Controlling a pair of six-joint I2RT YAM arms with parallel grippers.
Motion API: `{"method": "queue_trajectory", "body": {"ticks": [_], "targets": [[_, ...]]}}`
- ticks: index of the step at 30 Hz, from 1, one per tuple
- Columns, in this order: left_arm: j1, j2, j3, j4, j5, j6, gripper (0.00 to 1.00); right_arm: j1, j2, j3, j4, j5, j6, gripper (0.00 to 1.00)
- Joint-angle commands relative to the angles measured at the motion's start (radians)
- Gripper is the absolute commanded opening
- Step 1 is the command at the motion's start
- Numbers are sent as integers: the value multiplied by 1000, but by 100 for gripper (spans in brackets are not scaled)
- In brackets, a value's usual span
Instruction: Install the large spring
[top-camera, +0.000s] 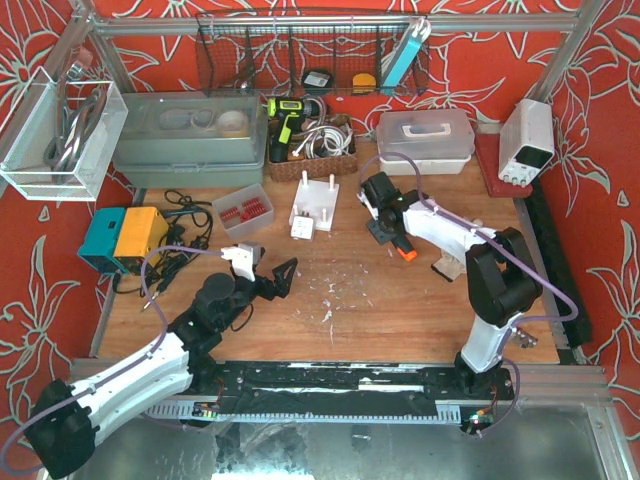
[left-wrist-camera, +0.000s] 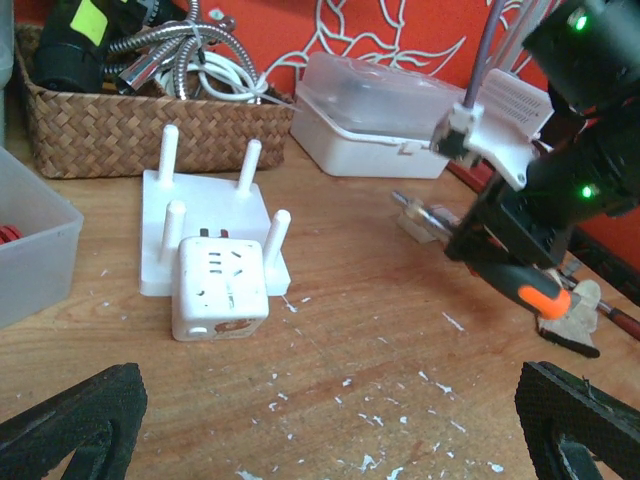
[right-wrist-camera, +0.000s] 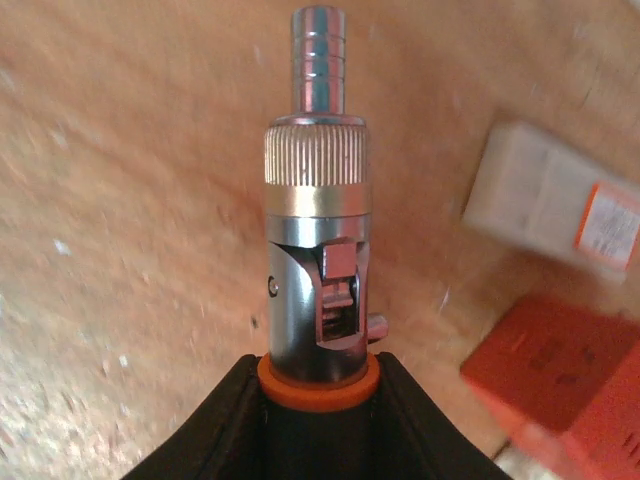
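Red flowered walls close in a scuffed wooden table (top-camera: 400, 320) flecked with white chips. Red coil springs show in the clear bin left of the white peg plate. They lie about 10 o'clock from the table's middle, and I cannot tell which is the part meant.

The right claw (right-wrist-camera: 318, 425) sits around 1 o'clock from the middle. It is pinching the black handle of a metal tool (right-wrist-camera: 318, 230) with an orange ring and a ridged brass collar, tip pointing away from the wrist. The left claw (left-wrist-camera: 322, 425) is spread wide and holds nothing, at roughly 8 o'clock.

The bin of springs lies at about 9 o'clock from the right claw and 11 o'clock from the left, well apart from both.

Likely trouble:
- The wrong coil gets picked, since the spring is not picked out.
- The tool twists in the grip if its tip is pressed hard, because only the handle is held.
- A reach toward the bin knocks the white peg plate (left-wrist-camera: 215, 205) or the plug cube (left-wrist-camera: 220, 290) against its near edge.
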Motion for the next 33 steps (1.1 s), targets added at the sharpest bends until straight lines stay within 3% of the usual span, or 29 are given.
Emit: {"method": "queue_trajectory", "body": {"ticks": [1,4,16,23,33], "targets": [[-5,-17,-2,16,-15,0,100,-18,-26,-43,-140,72,116,0],[-5,-28,-5,14,-13,-4,100,-45,-15,-84,-144,77,139,0],[-5,-34,-7,8,-21,-5,100,-106,39,-117,-116,102,178,27],[-5,-47,-10,4,-20,-7,100,-109,86,-103,-130,159,183,37],[-5,-36,-8,4,-30,-11,100,-108,6,-114,-148,212,209,55]]}}
